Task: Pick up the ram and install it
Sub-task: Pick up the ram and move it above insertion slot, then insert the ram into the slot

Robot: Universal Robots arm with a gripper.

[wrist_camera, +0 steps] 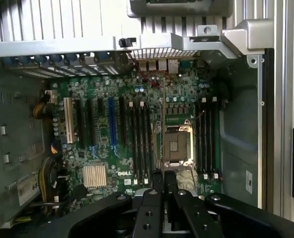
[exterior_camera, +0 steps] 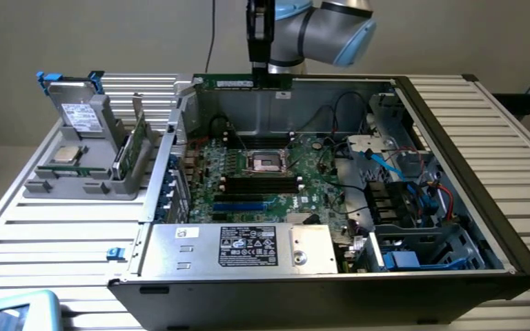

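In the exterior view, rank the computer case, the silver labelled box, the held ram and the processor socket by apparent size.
1. computer case
2. silver labelled box
3. ram, held in the pincer, and processor socket: about alike, ram longer, socket wider, so unranked.

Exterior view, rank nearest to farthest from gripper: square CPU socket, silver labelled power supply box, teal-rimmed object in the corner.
From the gripper, holding the green ram stick:
1. Square metal CPU socket, motherboard centre.
2. Silver labelled power supply box, case front.
3. Teal-rimmed object, the exterior view's lower left.

One ram (exterior_camera: 243,83), one drive (exterior_camera: 83,114), one processor (exterior_camera: 65,154)
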